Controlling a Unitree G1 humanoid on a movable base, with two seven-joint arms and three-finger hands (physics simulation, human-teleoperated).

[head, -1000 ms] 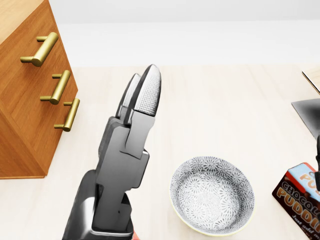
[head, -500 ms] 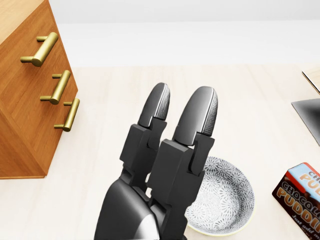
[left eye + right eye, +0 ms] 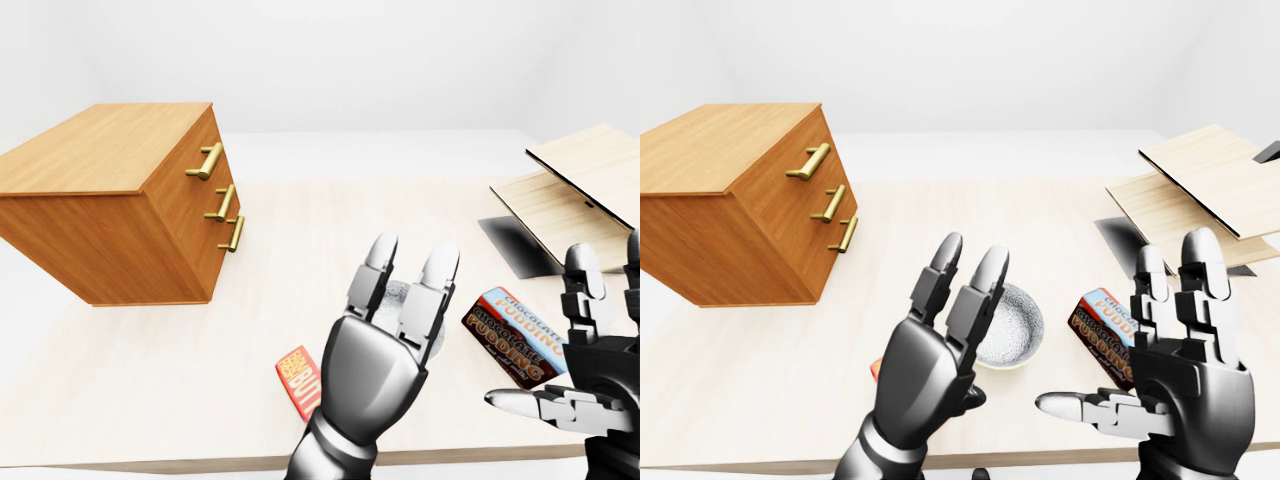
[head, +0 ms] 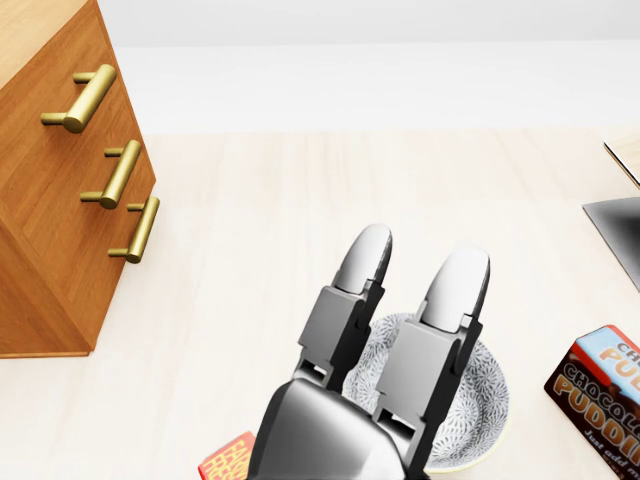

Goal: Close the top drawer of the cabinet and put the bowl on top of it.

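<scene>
In the right-eye view your left robot hand (image 3: 925, 365) hangs wide open at the bowl's (image 3: 1015, 325) left edge, your right robot hand (image 3: 1190, 385) spread right of it.

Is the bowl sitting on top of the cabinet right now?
No, the bowl rests on the table by the left hand, right of the cabinet in the right-eye view.

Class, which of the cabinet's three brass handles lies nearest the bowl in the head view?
The lowest handle; the other two sit higher and farther left of the bowl.
</scene>
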